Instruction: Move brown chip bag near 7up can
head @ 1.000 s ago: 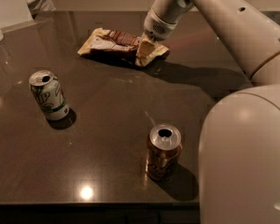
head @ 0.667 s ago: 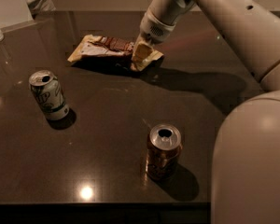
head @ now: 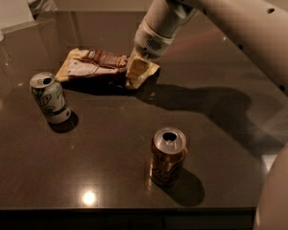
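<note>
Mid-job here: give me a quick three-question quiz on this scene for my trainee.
1. True or false: the gripper is clamped on the end of the brown chip bag farthest from the 7up can.
2. Which can is nearer the bag? A) 7up can B) brown can
3. Fill in: both cans stand ___ on the table.
Key: 1 true; 2 A; 3 upright.

brown chip bag (head: 93,65), gripper (head: 139,73) clamping its end, upright 7up can (head: 50,98) near
</note>
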Motion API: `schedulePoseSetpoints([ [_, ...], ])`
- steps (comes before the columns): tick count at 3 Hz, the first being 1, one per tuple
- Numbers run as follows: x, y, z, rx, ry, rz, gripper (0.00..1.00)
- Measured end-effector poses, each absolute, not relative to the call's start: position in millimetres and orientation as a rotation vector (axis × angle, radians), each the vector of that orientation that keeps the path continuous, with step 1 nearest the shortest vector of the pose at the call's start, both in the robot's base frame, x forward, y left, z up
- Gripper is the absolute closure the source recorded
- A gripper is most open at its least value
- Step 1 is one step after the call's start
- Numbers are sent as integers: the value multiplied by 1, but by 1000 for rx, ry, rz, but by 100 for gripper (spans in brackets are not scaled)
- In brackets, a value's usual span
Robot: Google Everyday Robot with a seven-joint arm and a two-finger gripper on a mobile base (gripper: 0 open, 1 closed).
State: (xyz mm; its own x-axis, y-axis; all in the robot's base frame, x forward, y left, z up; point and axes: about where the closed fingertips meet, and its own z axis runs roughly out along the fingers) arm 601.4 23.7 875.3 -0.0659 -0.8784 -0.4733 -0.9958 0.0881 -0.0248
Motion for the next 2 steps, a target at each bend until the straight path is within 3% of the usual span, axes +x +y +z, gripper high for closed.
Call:
schedulePoseSetpoints([
  [2, 557, 60, 878, -1916, 1963, 470, 100],
])
